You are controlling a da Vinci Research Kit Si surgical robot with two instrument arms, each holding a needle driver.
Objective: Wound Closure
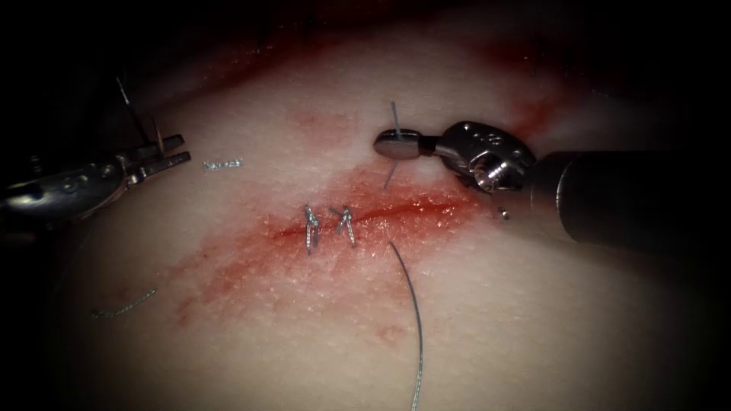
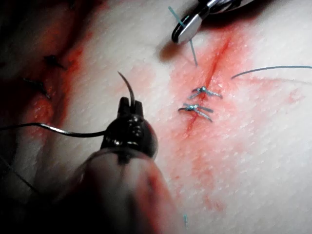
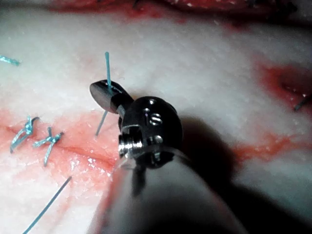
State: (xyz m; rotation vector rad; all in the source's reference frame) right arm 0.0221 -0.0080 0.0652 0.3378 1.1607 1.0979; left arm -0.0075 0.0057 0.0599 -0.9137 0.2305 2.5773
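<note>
Two knotted stitches (image 1: 329, 226) already close the left part of the cut (image 1: 411, 211), the right part still gapes, while the left claw (image 1: 169, 154) pinches the needle (image 2: 127, 87) off the tissue (image 1: 472, 320) and the right claw (image 1: 398, 144) pinches a thread (image 1: 394, 122) above the cut.

Pale tissue (image 1: 472, 320), red fluid (image 1: 251, 266) along cut (image 1: 411, 211), loose thread ends (image 1: 222, 164)
</note>
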